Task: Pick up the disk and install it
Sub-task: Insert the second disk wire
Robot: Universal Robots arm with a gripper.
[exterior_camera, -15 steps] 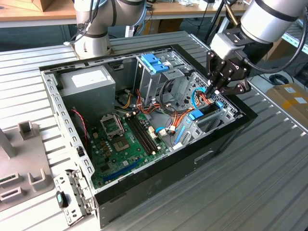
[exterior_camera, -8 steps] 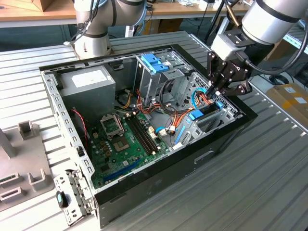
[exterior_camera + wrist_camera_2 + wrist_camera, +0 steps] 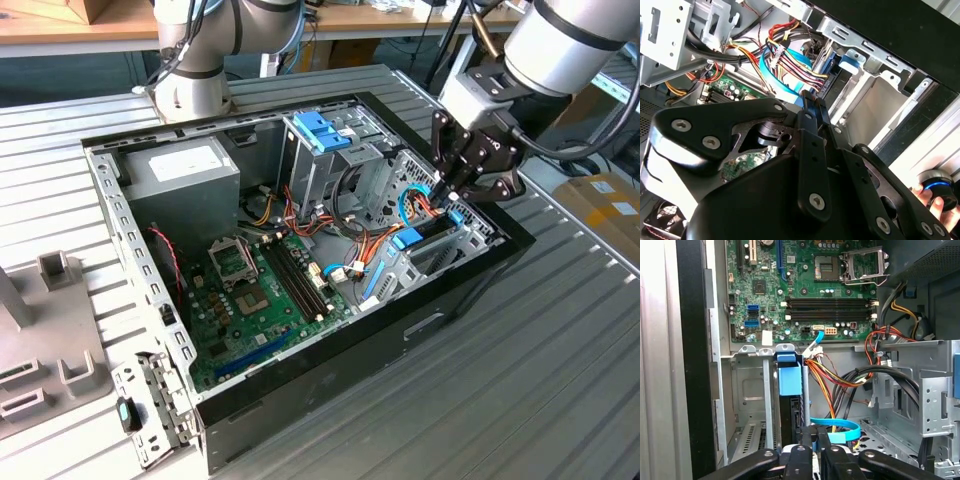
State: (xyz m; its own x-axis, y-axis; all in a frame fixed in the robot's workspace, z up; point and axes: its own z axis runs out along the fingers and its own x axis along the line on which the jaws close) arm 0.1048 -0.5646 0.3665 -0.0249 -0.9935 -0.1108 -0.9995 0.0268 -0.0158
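I have the gripper (image 3: 452,200) at centre right, fingers closed on the cable connector beside the disk; it stands on edge in the bay (image 3: 752,390), directly below them.

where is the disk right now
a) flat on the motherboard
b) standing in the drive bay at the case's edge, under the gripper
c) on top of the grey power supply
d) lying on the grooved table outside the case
b: in the exterior view the blue-railed disk stands edge-up in the metal drive bay at the exterior view's right, with the gripper directly above its end.
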